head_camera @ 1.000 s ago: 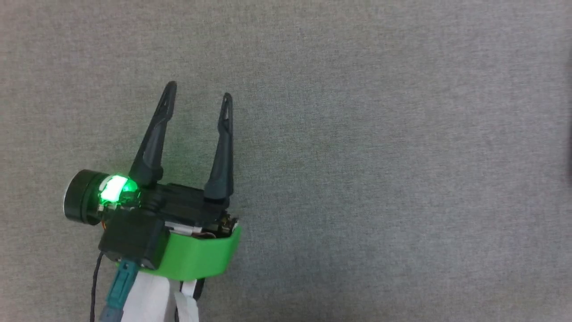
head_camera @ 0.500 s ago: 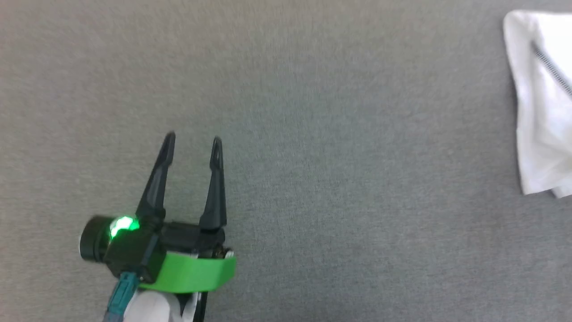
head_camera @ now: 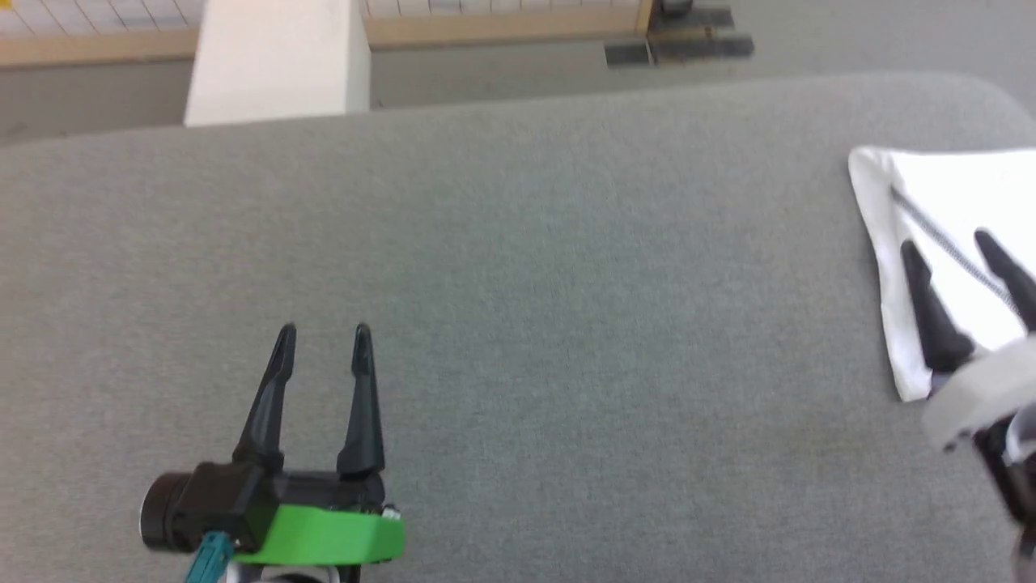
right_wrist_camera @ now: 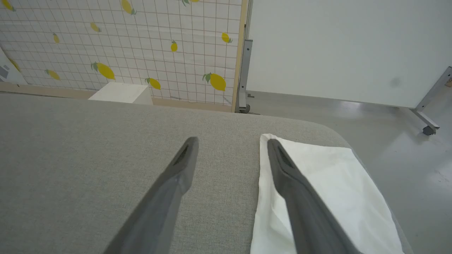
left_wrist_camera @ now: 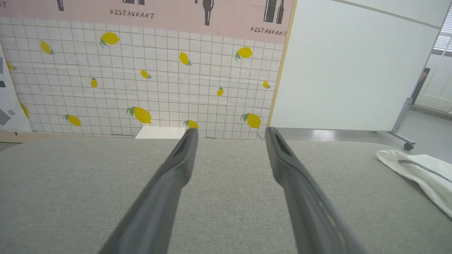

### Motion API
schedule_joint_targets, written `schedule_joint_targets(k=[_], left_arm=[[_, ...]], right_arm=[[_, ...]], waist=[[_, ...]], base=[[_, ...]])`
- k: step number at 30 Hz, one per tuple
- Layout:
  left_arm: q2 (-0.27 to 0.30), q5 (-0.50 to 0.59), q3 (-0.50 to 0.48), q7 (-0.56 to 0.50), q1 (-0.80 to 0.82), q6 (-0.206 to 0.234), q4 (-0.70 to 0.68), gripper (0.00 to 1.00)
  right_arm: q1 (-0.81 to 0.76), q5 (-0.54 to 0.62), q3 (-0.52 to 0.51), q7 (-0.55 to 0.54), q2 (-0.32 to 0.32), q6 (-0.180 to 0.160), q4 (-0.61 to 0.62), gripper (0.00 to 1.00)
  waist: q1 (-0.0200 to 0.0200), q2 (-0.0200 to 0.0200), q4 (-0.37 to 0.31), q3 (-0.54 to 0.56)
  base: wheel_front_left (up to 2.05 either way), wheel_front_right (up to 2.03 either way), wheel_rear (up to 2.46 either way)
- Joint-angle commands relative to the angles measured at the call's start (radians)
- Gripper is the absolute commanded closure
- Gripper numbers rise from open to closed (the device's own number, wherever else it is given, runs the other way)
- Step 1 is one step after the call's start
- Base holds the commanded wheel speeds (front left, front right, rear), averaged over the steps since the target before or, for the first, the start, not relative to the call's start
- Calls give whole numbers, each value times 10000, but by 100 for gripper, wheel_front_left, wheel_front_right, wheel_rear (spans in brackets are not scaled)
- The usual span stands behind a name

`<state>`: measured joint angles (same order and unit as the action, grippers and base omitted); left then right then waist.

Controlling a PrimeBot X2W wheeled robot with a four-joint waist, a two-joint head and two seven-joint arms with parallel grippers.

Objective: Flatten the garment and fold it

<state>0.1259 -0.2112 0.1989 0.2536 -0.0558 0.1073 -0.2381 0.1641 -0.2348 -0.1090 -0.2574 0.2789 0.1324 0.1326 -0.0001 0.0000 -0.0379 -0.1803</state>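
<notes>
The white garment (head_camera: 955, 194) lies folded into a compact rectangle at the far right of the grey table (head_camera: 526, 283), a dark zigzag seam running across it. From the left wrist it appears as a low white bundle (left_wrist_camera: 420, 169); in the right wrist view its smooth white panel (right_wrist_camera: 332, 183) reaches the table's rounded corner. My right gripper (head_camera: 947, 243) hovers over the garment's left edge, open and empty. My left gripper (head_camera: 322, 332) stands open over bare table at the lower left, far from the garment.
Behind the table's far edge stand a white block (head_camera: 275, 57), a lemon-patterned tiled wall (left_wrist_camera: 141, 77) and a white panel on castors (left_wrist_camera: 353, 67). Grey floor (right_wrist_camera: 406, 141) drops away past the table's right corner.
The head camera has tilted up, bringing the table's far edge, the garment and my right gripper into view. The left gripper sits lower in the picture with its fingers as wide apart as before, still open.
</notes>
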Motion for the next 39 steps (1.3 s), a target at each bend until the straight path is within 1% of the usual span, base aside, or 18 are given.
schedule_joint_targets(k=[1, 6, 10, 14, 17, 22, 27, 31, 32, 39], left_arm=[[38, -21, -71, 53, -208, 81, 25, 0], [88, 85, -116, 61, -592, 237, 162, 0], [72, 103, -155, 71, -818, 274, 381, 0], [130, 325, -126, 77, -936, 259, 665, 0], [71, 427, -128, 79, -1018, 256, 695, 0], [-46, 550, -117, 80, -1270, 248, 731, 0], [-111, 644, -164, 80, -1352, 222, 821, 0], [-151, 726, -227, 81, -1283, 196, 872, 0], [-92, 654, -217, -6, -1270, 211, 857, 100], [-103, 683, -257, -80, -1225, 179, 901, 100]], right_arm=[[-322, 174, -37, 263, -228, -17, 194, 0], [-1363, 765, -82, 1316, -1034, -17, 470, 0], [-1857, 1404, 21, 2136, -1455, -17, 85, 0], [-2246, 1872, 7, 2709, -1878, -17, -225, 0], [-2454, 2275, -50, 3135, -2095, -17, -394, 0], [-2616, 2586, -71, 3658, -2265, -17, -686, 0], [-2543, 2298, 63, 3832, -2282, -17, -888, 0], [-2439, 2302, 149, 3895, -2284, -17, -946, 0], [-2503, 2328, 129, 3814, -2263, 0, -932, 100], [-2482, 2330, 143, 3775, -2259, 0, -940, 100]], waist=[[1, 0, 269, 616], [1, 0, 392, 815], [1, 0, 435, 934], [1, 0, 503, 1056], [1, 0, 555, 1123], [1, 0, 615, 1156], [1, 0, 619, 1103], [1, 0, 615, 1034], [1, 0, 615, 1035], [1, 0, 610, 1056]], base=[[0, 0, 0], [0, 0, 0], [0, 0, 0], [0, 0, 0], [0, 0, 0], [0, 0, 0], [0, 0, 0], [0, 0, 0], [0, 0, 0], [0, 0, 0]])
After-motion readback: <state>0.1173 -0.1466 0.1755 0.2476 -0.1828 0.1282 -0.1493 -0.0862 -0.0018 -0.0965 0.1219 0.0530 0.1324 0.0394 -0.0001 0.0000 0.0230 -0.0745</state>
